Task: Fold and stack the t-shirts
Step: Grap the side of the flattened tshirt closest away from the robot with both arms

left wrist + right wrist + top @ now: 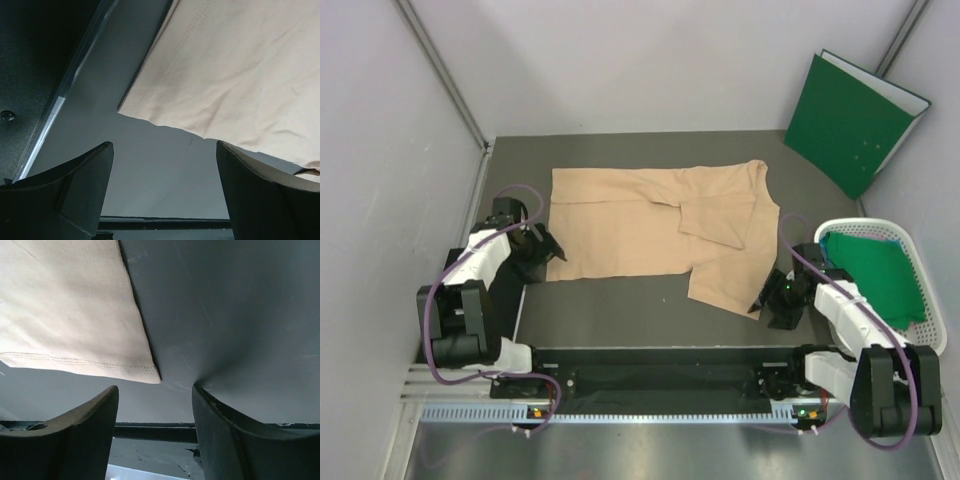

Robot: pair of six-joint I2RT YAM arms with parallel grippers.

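The peach t-shirt [70, 305] lies flat on the grey tabletop [240, 315], its stitched hem corner just ahead of the right pincer [154, 390], whose jaws are parted and empty.

A shirt [650, 225] lies spread across the surface [610, 310]. Right of it, a basket [923, 275] holds a second shirt [875, 275]. A folder [850, 120] leans behind.

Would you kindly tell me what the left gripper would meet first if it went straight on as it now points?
Most likely the peach t-shirt, its hem just ahead of the open left gripper across a strip of bare table. Depth is unclear, so it might touch the table first.
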